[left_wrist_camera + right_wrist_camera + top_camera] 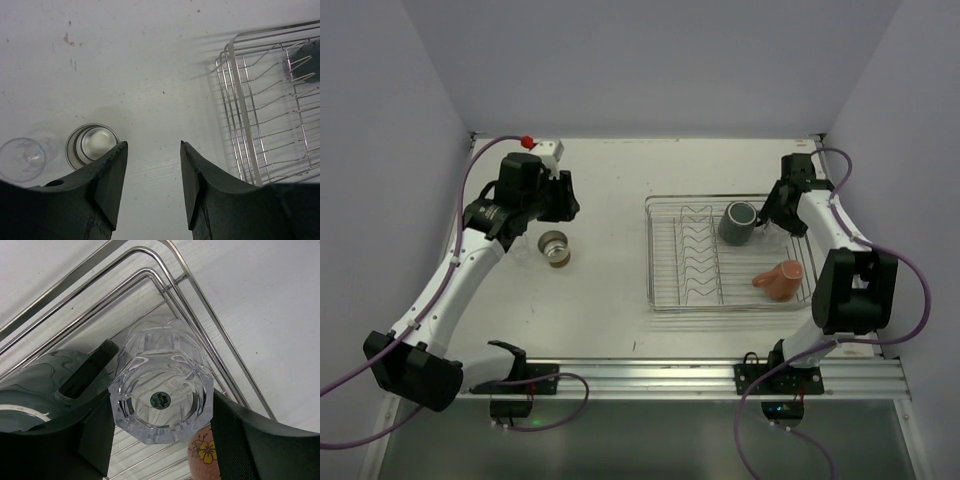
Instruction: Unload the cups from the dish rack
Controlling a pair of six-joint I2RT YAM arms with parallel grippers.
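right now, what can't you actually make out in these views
Top view: the clear tumbler at the right tool barely shows, see-through against the dish rack.
Right wrist: whether the tool presses that tumbler yet is unclear.
Right wrist: salmon-pink cup cut off by the bottom edge.
Left wrist: second tumbler clipped by the left edge and the left tool.

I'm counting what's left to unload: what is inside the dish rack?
Inside the dish rack: a dark grey mug, a salmon-pink cup upside down, and a clear tumbler in a corner, between the fingers of the right gripper. From above, the right arm covers that tumbler.
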